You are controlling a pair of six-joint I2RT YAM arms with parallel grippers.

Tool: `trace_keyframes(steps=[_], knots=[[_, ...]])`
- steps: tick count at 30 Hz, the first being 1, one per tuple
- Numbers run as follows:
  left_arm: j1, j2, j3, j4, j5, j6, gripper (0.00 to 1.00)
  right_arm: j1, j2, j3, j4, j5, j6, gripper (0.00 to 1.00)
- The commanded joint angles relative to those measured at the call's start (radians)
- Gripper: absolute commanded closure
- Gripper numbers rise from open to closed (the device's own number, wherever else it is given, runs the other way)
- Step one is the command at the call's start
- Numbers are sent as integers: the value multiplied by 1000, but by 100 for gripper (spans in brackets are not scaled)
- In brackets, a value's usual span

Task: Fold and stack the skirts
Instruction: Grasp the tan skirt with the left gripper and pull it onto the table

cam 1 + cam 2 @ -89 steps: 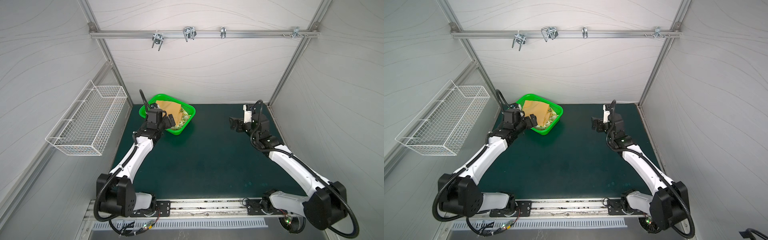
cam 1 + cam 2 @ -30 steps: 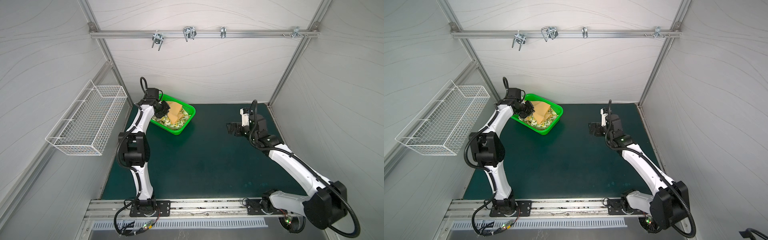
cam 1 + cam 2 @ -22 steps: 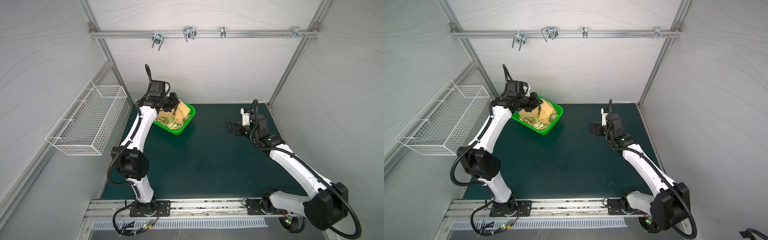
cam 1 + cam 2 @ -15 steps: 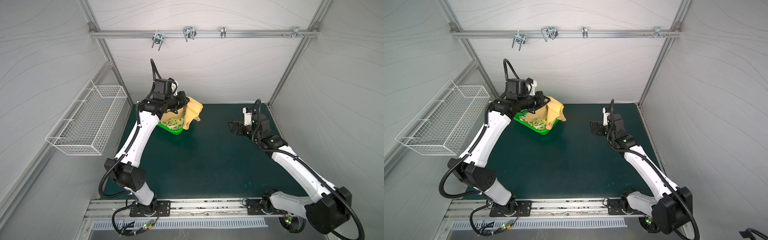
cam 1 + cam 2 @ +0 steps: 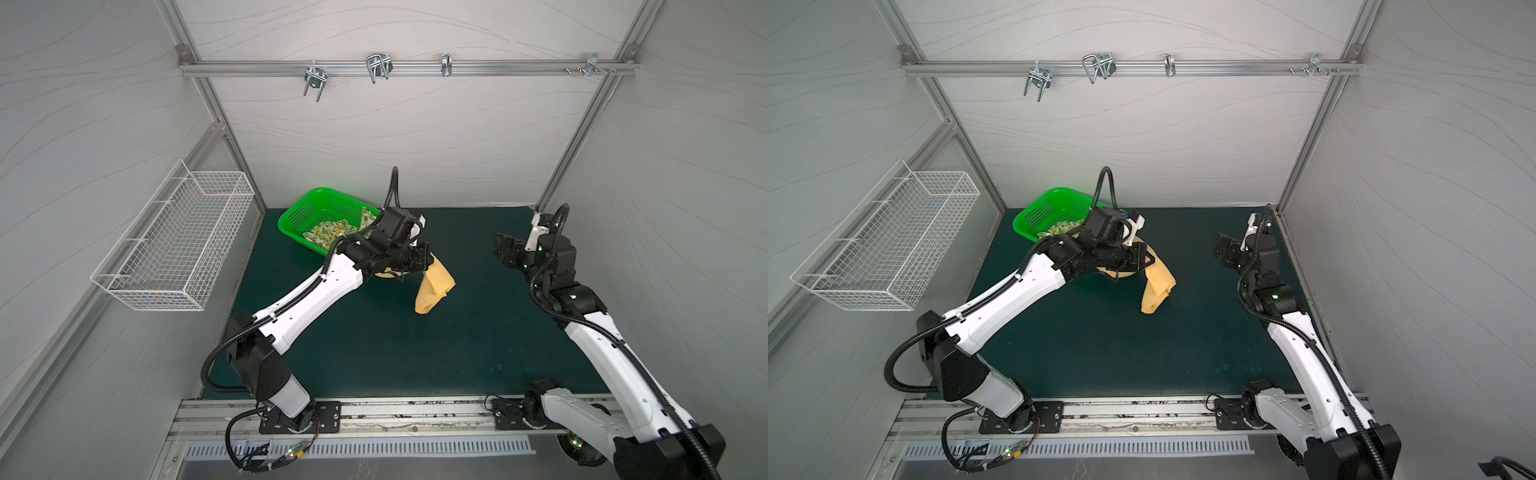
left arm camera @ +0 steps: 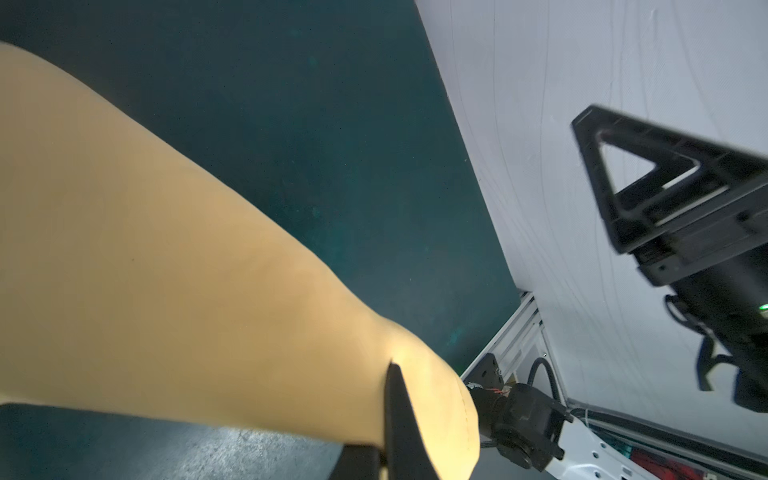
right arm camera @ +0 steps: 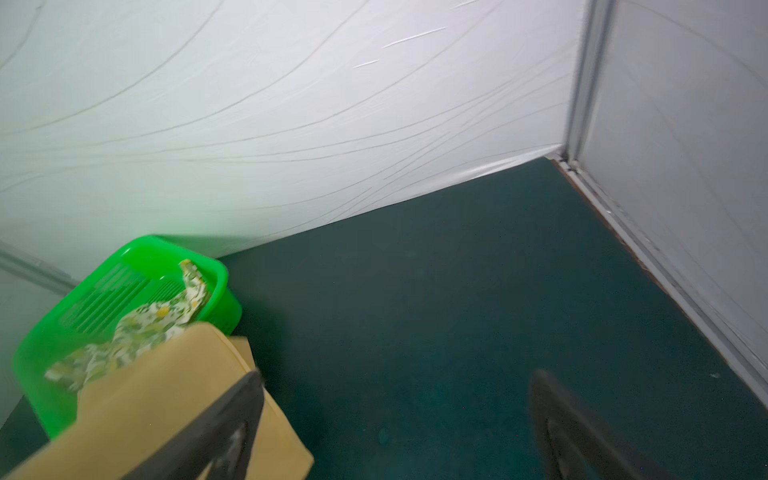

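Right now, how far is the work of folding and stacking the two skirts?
Done: the orange skirt is out of the green basket. In hand: the left gripper is shut on it, and it hangs over the mat. Left: the lemon skirt lies in the basket, nothing is folded or stacked, and the right gripper is open.
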Motion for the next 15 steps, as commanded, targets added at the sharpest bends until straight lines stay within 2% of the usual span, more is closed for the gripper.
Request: trace_keyframes(steps=[1,6,10,13,15], knots=[[-46,104,-2,148,-16,-10,100,-38,-5,8,-52,13,50,1],[-112,309,97,193,49,-45,98,-43,9,22,-83,26,44,1],[-161,413,209,110,72,-33,72,-46,10,27,-97,27,25,1],[-156,340,120,160,28,-54,52,-45,7,31,-118,11,3,1],[-131,244,17,195,-14,-72,25,-44,7,32,-133,-22,-3,1]])
